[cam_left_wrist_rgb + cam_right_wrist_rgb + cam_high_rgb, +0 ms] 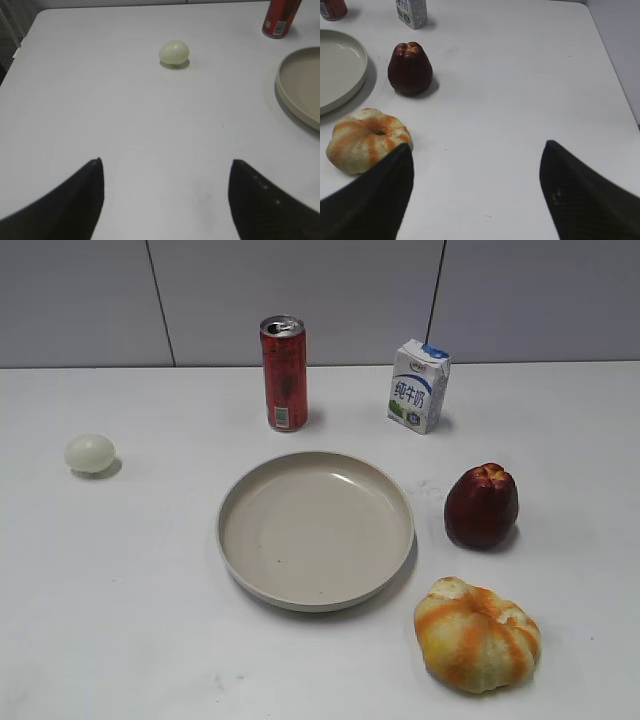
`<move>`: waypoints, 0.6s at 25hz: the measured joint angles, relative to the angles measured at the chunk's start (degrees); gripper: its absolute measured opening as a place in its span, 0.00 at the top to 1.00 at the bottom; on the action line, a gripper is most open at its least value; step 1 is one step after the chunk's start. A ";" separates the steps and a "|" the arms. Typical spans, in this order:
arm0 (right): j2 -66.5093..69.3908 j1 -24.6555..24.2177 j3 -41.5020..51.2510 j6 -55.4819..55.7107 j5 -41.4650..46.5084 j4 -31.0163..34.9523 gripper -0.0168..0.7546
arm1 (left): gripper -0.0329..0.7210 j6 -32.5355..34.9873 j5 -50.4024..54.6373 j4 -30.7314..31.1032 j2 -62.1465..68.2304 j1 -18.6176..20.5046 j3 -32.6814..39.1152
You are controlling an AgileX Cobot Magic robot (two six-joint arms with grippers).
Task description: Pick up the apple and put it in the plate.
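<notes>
Only the exterior view takes in all the objects on the white worktop (130, 620), without either arm. The left wrist view adds the left gripper (166, 195), jaws spread over bare surface, facing the small pale egg (174, 52). The right wrist view shows the right gripper (476, 187), also spread and holding nothing. The dark maroon-red tapered apple (481, 504) stands upright, yellowish at its stem dimple, just right of the wide round beige plate (315, 592), apart from it, behind the orange-and-yellow lumpy pumpkin-like fruit (477, 634).
</notes>
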 joint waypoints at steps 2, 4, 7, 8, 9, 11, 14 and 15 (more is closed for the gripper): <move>0.00 0.00 0.00 0.00 0.00 0.00 0.21 | 0.18 0.00 0.00 0.00 0.00 0.00 0.00; 0.00 0.00 0.00 0.00 0.00 0.00 0.21 | 0.18 0.04 0.00 0.00 0.00 0.00 0.00; 0.00 0.00 0.00 0.00 0.00 0.00 0.21 | 0.18 0.05 0.00 0.00 0.00 0.00 0.00; 0.00 0.00 0.00 0.00 0.00 0.00 0.21 | 0.18 0.00 0.00 0.00 0.00 0.00 0.00; 0.00 0.00 0.00 0.00 0.00 0.00 0.21 | 0.18 0.00 0.00 0.00 0.00 0.00 0.00; 0.00 0.00 0.00 0.00 0.00 0.00 0.21 | 0.18 0.00 0.00 0.00 0.00 0.00 0.00; 0.42 0.00 0.00 0.00 0.00 0.00 0.21 | 0.18 0.00 0.00 0.00 0.00 0.00 0.00; 1.28 0.00 0.00 0.00 0.00 0.00 0.21 | 0.18 0.00 0.00 0.00 0.00 0.00 0.00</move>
